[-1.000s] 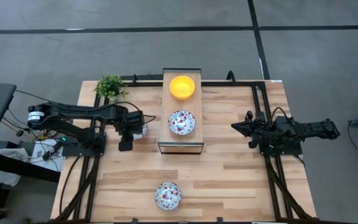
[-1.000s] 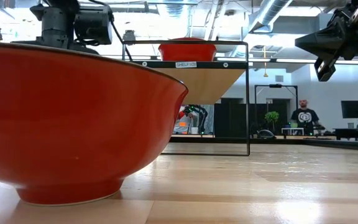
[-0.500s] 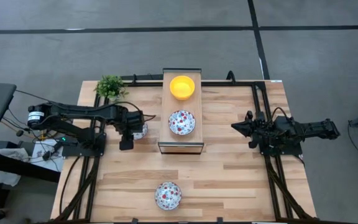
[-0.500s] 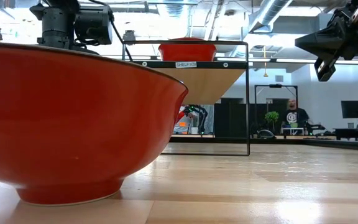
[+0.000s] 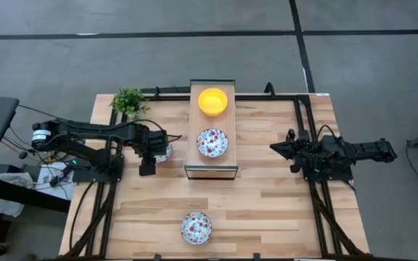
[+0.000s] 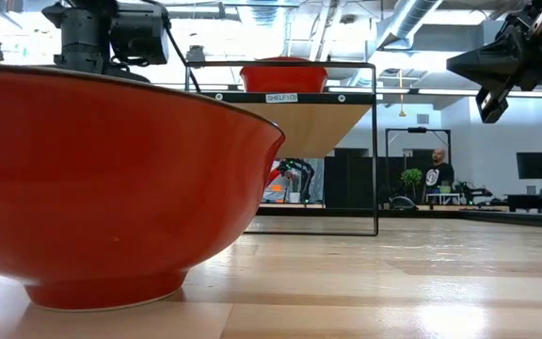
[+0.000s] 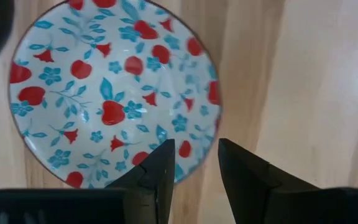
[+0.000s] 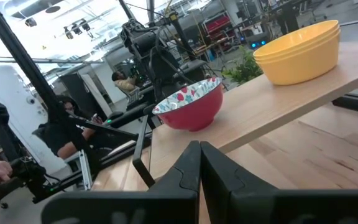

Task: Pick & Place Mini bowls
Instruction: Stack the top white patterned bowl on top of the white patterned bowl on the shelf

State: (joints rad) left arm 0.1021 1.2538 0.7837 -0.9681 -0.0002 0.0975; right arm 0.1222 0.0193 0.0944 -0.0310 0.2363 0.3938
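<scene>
Desk (image 5: 281, 203) carries a raised shelf (image 5: 212, 171) at its far-middle, with a yellow bowl stack (image 5: 212, 101) at the shelf's far end and a floral bowl (image 5: 212, 143) at its near end, both mouth-up; being round, no bowl has a long axis. Another floral bowl (image 5: 196, 228) sits mouth-up at the desk's near edge, middle, and a third (image 7: 114, 93) lies mouth-up beside the shelf's left edge, under my left claw (image 7: 196, 165), whose fingers (image 7: 157, 171) are parted and released, straddling its rim. My right claw (image 8: 200, 163) hangs clenched, empty, over the desk's right part.
</scene>
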